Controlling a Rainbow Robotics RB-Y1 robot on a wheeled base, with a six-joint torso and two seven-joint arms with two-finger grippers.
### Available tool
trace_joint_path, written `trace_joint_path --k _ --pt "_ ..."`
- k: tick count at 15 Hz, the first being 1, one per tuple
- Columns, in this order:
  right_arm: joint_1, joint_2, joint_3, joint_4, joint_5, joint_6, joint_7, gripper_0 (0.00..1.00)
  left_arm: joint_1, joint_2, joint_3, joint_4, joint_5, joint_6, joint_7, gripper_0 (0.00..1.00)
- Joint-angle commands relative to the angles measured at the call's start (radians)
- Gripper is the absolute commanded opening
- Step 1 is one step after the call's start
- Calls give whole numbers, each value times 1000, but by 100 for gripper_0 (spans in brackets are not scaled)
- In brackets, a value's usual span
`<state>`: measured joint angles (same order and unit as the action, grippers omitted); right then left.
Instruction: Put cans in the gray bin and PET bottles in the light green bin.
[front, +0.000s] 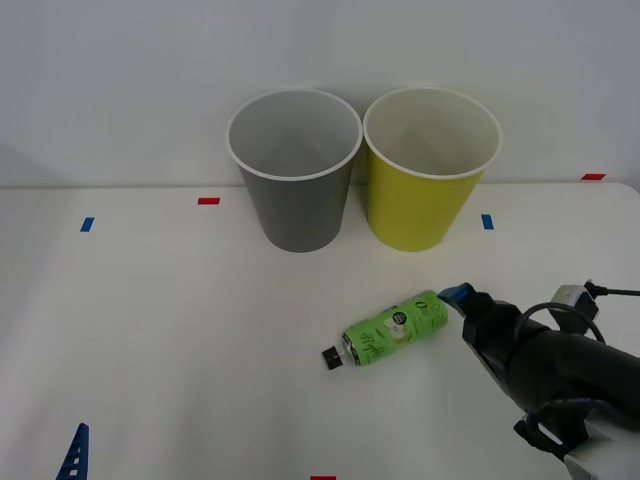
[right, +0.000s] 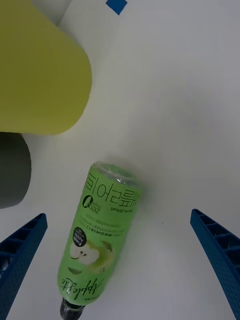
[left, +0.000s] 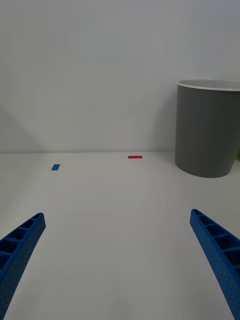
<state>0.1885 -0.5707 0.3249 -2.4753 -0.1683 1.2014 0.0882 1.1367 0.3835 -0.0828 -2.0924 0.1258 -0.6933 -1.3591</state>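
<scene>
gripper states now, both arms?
Left gripper: open, empty, parked well over the table.
Right gripper: open, approaching the bottle, not gripping.

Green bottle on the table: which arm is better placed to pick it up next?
Right. The right tool is open beside the green bottle, which is not yet between its fingers. The left tool is open at the table's near left corner, far from it.

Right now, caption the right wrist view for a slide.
Open right tool approaches the lying green PET bottle near the light green bin.
</scene>
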Motion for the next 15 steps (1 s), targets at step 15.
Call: trace_joint_path --k 15 --pt "-512 -110 171 403 -459 165 -410 100 0 0 0 0 0 0 0 100"
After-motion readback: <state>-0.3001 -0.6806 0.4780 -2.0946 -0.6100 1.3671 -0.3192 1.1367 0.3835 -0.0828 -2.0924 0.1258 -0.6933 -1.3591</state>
